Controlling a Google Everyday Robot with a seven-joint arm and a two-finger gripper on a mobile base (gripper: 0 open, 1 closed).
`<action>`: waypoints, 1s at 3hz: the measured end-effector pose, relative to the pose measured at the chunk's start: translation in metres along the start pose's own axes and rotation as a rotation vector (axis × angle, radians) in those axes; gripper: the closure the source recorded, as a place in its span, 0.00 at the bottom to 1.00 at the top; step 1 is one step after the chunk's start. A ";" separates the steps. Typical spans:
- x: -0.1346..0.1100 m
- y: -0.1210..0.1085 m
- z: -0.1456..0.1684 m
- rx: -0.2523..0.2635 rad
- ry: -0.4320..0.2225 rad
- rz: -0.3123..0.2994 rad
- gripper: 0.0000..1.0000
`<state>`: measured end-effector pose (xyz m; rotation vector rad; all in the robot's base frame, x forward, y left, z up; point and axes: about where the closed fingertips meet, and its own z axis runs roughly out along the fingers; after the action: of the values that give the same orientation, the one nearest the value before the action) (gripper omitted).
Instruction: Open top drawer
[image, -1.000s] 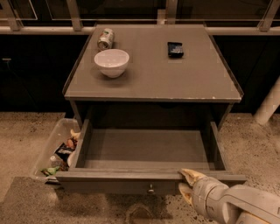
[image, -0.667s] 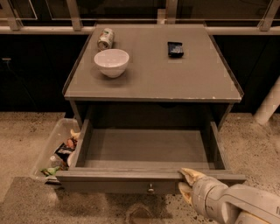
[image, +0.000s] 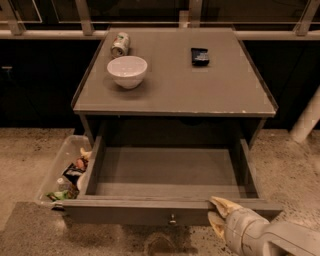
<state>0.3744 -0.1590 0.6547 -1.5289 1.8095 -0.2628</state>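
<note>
The top drawer (image: 165, 172) of the grey cabinet is pulled far out toward me and its grey box is bare inside. Its flat front (image: 130, 214) runs along the bottom of the view, with a small round metal knob (image: 172, 219) at its centre. My gripper (image: 218, 215) is at the lower right, against the right part of the drawer front. One pale fingertip (image: 220, 204) rests over the front's top edge and the other sits lower, in front of the panel. The other drawers are hidden.
On the cabinet top (image: 175, 85) stand a white bowl (image: 127, 70), a tipped can (image: 120, 44) and a small dark packet (image: 200, 56). A clear bin (image: 62, 172) with snack packets sits on the floor at the left. A white post (image: 306, 117) stands at the right.
</note>
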 end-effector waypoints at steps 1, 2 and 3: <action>-0.001 -0.001 -0.002 0.001 0.000 0.001 1.00; -0.001 0.002 -0.007 0.008 -0.007 0.011 1.00; -0.003 0.000 -0.010 0.009 -0.008 0.011 1.00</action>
<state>0.3681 -0.1593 0.6626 -1.5114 1.8084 -0.2588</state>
